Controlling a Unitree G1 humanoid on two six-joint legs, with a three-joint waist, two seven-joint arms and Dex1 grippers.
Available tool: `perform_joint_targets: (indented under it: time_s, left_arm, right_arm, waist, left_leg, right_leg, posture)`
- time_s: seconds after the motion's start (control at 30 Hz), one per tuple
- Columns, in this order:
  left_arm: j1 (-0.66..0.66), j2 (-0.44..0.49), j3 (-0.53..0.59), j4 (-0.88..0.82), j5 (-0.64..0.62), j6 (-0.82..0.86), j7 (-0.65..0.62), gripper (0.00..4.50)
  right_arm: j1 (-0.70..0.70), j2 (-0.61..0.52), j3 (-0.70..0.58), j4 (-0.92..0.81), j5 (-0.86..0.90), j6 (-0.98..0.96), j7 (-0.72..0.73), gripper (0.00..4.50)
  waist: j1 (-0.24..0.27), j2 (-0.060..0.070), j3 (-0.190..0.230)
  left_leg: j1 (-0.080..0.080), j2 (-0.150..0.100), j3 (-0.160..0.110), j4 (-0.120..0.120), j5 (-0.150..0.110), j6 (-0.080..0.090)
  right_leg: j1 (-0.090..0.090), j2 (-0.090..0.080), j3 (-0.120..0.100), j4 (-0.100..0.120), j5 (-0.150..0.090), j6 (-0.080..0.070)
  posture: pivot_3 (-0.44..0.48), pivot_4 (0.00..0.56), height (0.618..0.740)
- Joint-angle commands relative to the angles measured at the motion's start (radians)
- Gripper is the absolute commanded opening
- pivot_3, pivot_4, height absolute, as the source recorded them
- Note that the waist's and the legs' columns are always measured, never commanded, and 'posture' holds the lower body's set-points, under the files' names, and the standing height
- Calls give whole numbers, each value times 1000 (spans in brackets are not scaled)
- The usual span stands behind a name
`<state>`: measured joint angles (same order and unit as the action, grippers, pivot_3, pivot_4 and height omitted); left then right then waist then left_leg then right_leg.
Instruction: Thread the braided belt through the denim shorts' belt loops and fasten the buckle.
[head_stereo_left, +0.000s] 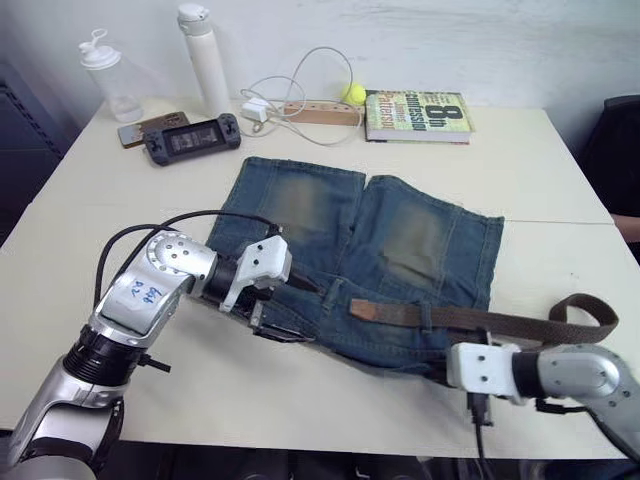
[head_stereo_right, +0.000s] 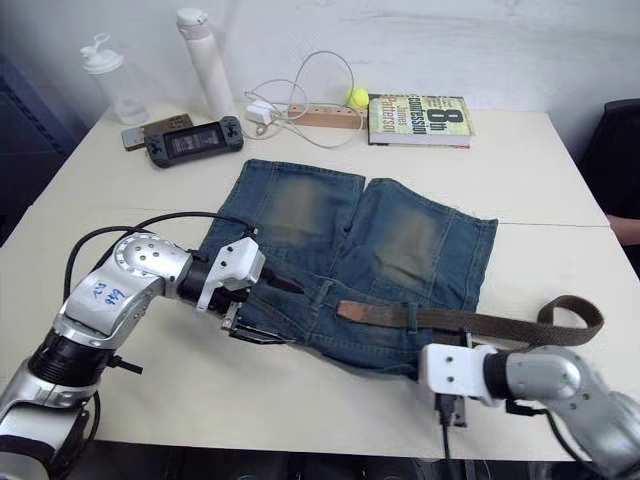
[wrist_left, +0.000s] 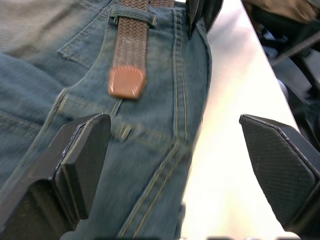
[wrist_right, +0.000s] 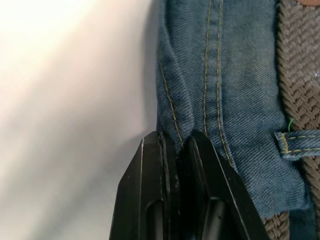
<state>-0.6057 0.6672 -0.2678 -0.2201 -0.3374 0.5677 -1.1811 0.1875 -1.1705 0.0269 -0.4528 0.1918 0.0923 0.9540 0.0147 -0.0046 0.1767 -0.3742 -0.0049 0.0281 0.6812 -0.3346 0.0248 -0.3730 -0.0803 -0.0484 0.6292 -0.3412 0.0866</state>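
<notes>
Bench (head_stereo_left: 560, 170) surface carries the denim shorts (head_stereo_left: 400, 240), spread flat with the waistband on the side toward the robot.

The braided belt (head_stereo_left: 470, 320) lies along that waistband, its long axis running across from the right side toward the left. Its leather-tipped end (wrist_left: 127, 82) has passed under at least one of the belt loops (wrist_left: 132, 12) and rests on the denim. The opposite end curls into a loop on the bench beyond the right edge of the shorts; the buckle cannot be made out there.

Left gripper (wrist_left: 175, 160): fingers released and spread wide, raised over the waistband, with the belt tip directly ahead of them and pointing back toward them. This arm is the nearer one to the tip, so it is judged the arm for the next pull.

Right gripper (wrist_right: 177, 150): fingers clenched on a fold of the waistband edge, with the belt just beside them.
</notes>
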Motion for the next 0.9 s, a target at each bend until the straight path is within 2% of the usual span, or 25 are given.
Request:
perform_joint_targets:
  time_s: [0.03, 0.17, 0.3, 0.37, 0.53, 0.77, 0.83, 0.9]
  left_arm:
    - [-56, -105, -66, 44, 107, -134, 100, 4500]
    - [-124, -231, -158, 211, 263, -379, 176, 4500]
    - [-224, -295, -282, 437, 507, -661, 291, 4500]
    - [-239, -336, -285, 486, 507, -680, 293, 4500]
    - [-246, -358, -291, 522, 506, -709, 222, 4500]
    - [-236, -352, -255, 429, 411, -628, 89, 4500]
    - [-239, -345, -255, 420, 419, -627, 82, 4500]
    - [-254, -367, -257, 465, 456, -655, 127, 4500]
  right_arm:
    - [-14, -17, -75, 64, 29, -60, 87, 19]
    - [-39, 10, -69, 54, 60, -23, 126, 19]
    - [-42, 39, -67, 18, 64, 37, 116, 19]
    - [-28, 48, -82, 4, 55, 54, 109, 19]
    - [25, 60, -128, -21, 38, 88, 89, 19]
    - [42, 74, -139, -32, 21, 115, 75, 19]
    - [35, 78, -134, -32, 18, 119, 73, 19]
    - [15, 87, -125, -27, 15, 125, 70, 19]
  waist:
    - [8, 0, 0]
    - [12, -1, 0]
    - [10, -1, 1]
    - [8, -1, 1]
    - [11, -1, 1]
    - [11, -1, 1]
    - [11, -1, 1]
    - [11, -1, 1]
  left_leg:
    - [0, 0, 0, 1, 0, 0]
    - [-1, 0, 1, 1, 0, 1]
    - [-1, 0, 2, 2, 0, 1]
    - [0, 0, 4, 2, 0, 1]
    - [0, 0, 4, 2, 0, 1]
    - [0, 0, 4, 2, 0, 1]
    - [0, 0, 4, 2, 0, 1]
    - [0, 0, 4, 2, 0, 1]
  right_leg:
    - [0, 0, 0, 0, 0, 0]
    - [0, 1, -1, 1, 1, 1]
    - [-1, 1, -1, 2, 1, 2]
    - [-2, 2, 1, 4, 1, 2]
    - [-2, 1, 1, 6, 1, 2]
    - [-2, 1, 1, 6, 1, 2]
    - [-2, 1, 1, 6, 1, 2]
    - [-2, 1, 1, 6, 1, 2]
  posture:
    - [0, 150, 735]
    - [0, 150, 735]
    - [0, 150, 735]
    - [0, 150, 735]
    - [0, 150, 735]
    - [0, 150, 735]
    - [0, 150, 735]
    - [0, 150, 735]
